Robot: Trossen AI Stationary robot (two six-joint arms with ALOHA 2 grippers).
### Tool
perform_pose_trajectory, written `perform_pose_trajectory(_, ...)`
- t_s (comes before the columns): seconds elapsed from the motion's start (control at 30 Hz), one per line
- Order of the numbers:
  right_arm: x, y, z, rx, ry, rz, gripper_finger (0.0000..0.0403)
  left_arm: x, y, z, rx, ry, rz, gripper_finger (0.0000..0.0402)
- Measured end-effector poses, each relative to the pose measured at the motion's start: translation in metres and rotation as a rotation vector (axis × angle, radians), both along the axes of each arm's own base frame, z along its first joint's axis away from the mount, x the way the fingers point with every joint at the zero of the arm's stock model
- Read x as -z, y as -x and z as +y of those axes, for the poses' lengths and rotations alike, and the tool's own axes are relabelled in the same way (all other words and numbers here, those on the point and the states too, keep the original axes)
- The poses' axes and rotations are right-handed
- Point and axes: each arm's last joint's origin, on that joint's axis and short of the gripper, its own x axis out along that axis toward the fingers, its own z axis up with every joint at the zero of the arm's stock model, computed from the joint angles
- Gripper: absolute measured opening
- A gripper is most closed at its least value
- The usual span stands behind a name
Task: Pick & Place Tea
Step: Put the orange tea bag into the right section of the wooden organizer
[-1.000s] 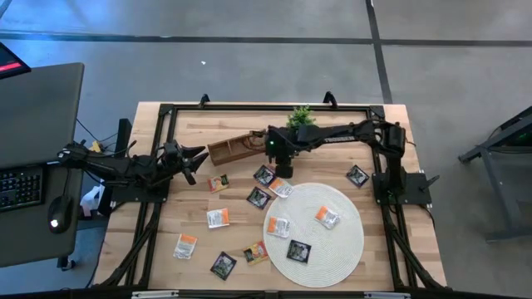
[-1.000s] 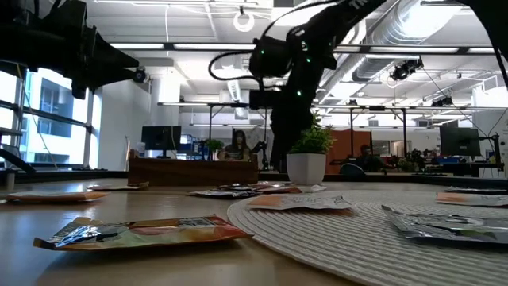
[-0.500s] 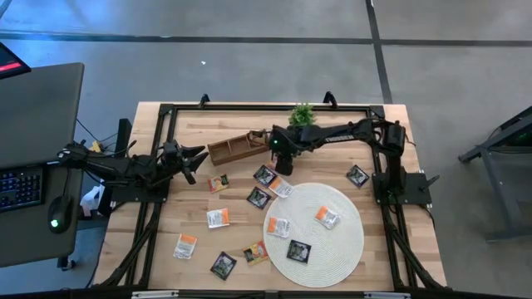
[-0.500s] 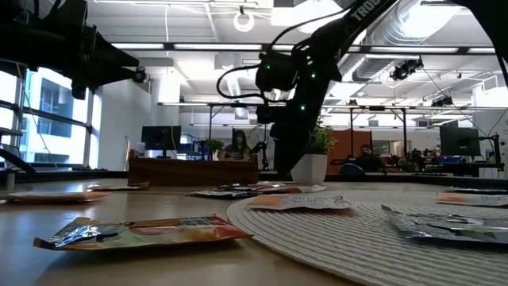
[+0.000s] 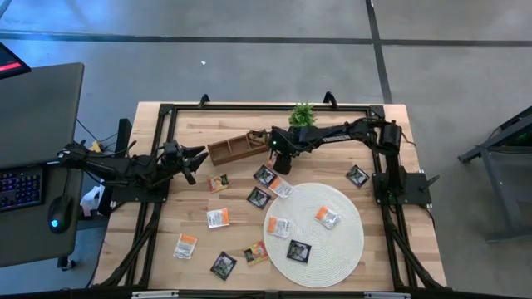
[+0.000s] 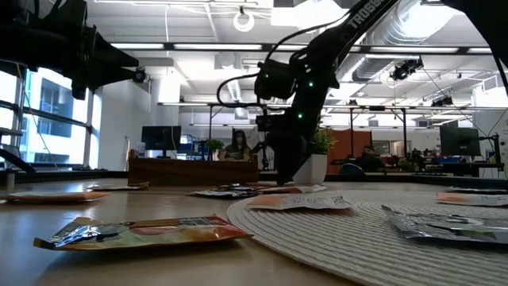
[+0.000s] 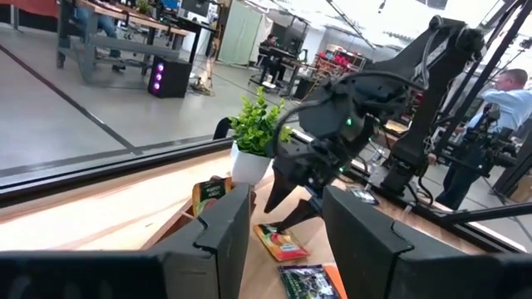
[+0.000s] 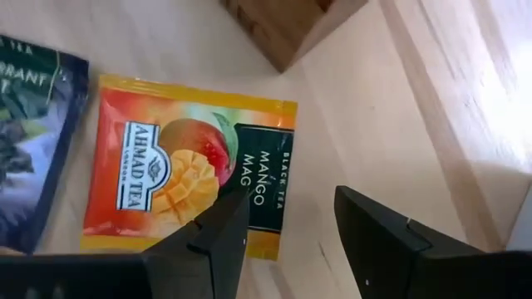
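Note:
Several small flat tea sachets lie on the wooden table and on the round woven mat (image 5: 332,245). My right gripper (image 8: 287,237) hangs open, pointing steeply down, just above an orange-and-yellow mango sachet (image 8: 179,187) that lies flat beside a dark blue sachet (image 8: 29,133), close to the end of the wooden tray (image 5: 235,147). Its fingers stand over the sachet's edge and the bare wood and touch nothing. In the high view the right gripper (image 5: 280,169) is left of the potted plant (image 5: 301,115). My left gripper (image 5: 198,158) waits open at the table's left, held level.
The tray's corner (image 8: 291,25) is close to the right gripper on its far side. More sachets lie toward the near left (image 5: 218,218) and one at the far right (image 5: 357,175). The black frame rails (image 5: 249,106) run round the table.
My right gripper has sunk toward the sachets by the tray's end and has rolled a little about its own axis. The sachets lie as they did.

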Motion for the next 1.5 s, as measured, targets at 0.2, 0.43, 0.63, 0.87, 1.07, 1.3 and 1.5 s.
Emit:
perform_pose_trajectory(0.2, 0.001, -0.001, -0.003, -0.025, -0.065, -0.032, 0.0152, 0.000, 0.000, 0.000, 0.000, 0.000, 0.001, 0.0152)
perform_pose_trajectory(0.43, 0.001, 0.000, -0.002, -0.050, -0.065, -0.021, 0.0036, 0.000, 0.000, 0.000, 0.000, -0.001, 0.003, 0.0152)
perform_pose_trajectory(0.63, -0.001, -0.002, 0.001, -0.097, -0.052, 0.000, 0.0017, 0.000, 0.000, 0.000, 0.000, -0.001, 0.003, 0.0152)
perform_pose_trajectory(0.87, -0.025, -0.015, 0.015, -0.145, -0.056, 0.056, 0.0007, 0.000, 0.000, 0.000, -0.001, -0.001, 0.003, 0.0152)
perform_pose_trajectory(1.07, -0.054, -0.033, 0.035, -0.297, 0.042, 0.043, 0.0004, 0.000, 0.000, 0.000, -0.001, -0.001, 0.002, 0.0152)
perform_pose_trajectory(1.3, -0.082, -0.057, 0.039, -0.392, 0.380, -0.048, 0.0003, 0.000, 0.000, 0.000, -0.001, -0.001, 0.004, 0.0152)
perform_pose_trajectory(1.5, -0.085, -0.063, 0.014, -0.403, 0.533, -0.145, 0.0002, 0.001, 0.000, 0.000, 0.015, -0.003, 0.007, 0.0152)
